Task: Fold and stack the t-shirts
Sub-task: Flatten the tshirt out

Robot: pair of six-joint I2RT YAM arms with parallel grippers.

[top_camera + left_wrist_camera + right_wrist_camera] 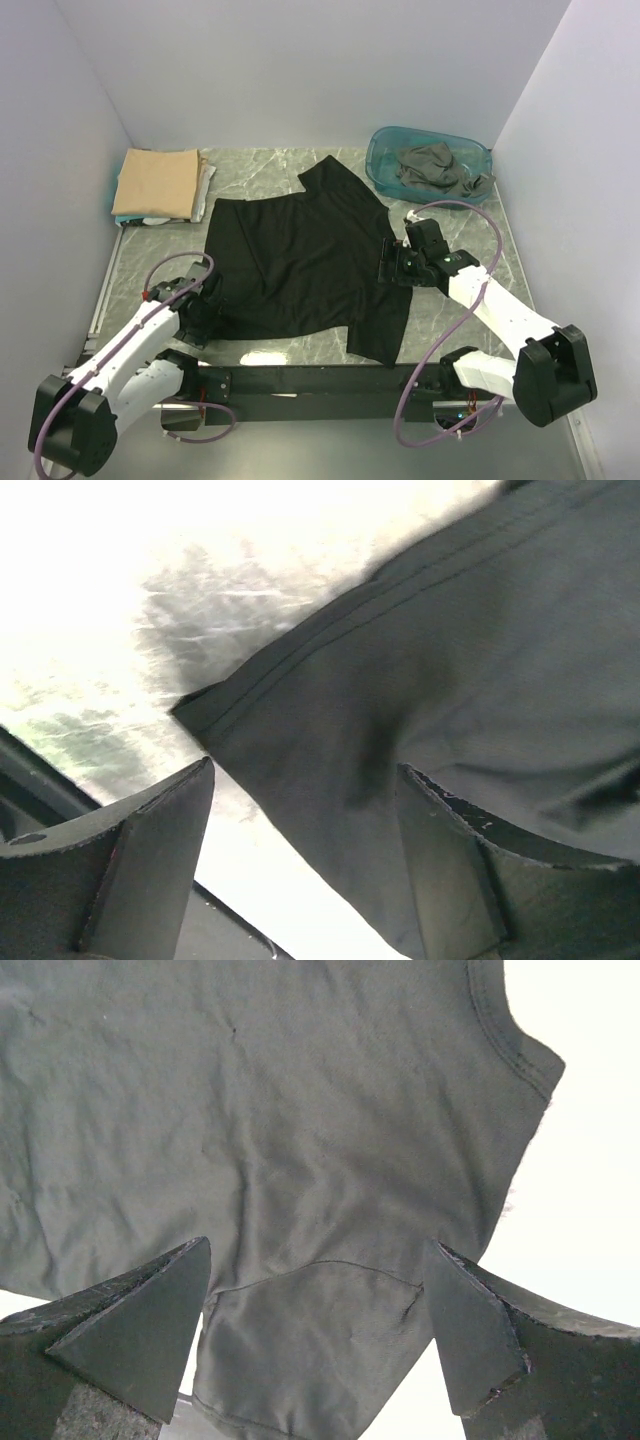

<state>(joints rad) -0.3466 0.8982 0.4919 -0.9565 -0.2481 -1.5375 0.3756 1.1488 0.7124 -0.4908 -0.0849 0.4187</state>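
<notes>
both jaws apart. left gripper (305,865): pinch black t-shirt (300,260) hem corner; right gripper (315,1345): grab shoulder edge (one layer only).

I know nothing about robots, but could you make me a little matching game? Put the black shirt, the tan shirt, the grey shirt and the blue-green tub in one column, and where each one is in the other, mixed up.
Things
1. black t-shirt
2. tan t-shirt
3. dark grey t-shirt
4. teal tub

Places
A. at the far right corner of the table
B. folded, at the far left
C. spread out in the middle, between the two arms
D. crumpled inside the tub

Pairs: 1-C, 2-B, 3-D, 4-A
</notes>
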